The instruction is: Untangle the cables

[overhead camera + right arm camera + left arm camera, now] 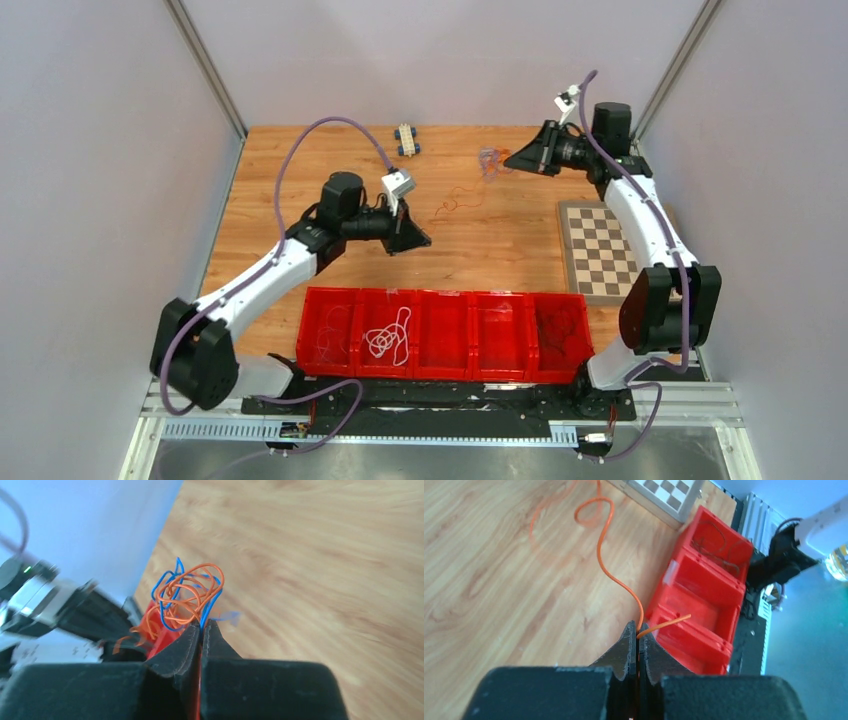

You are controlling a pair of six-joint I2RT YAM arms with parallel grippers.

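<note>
Over the wooden desk [500,240] our left jaws clamp the orange cable [598,550], right jaws the orange-blue knot [190,595]; next we should draw it free.

Bins [500,296] at near edge; chessboard [600,250] right; cables [490,160], toy car [406,138] behind.

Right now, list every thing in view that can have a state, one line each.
left claw, shut on the orange cable.
right claw, shut on the orange and blue knot.
orange cable, pinched near one end, the rest curling slack over the table.
orange and blue knot, tangled.
white cable, loose, coiled in the red bin's second compartment from the left.
</note>
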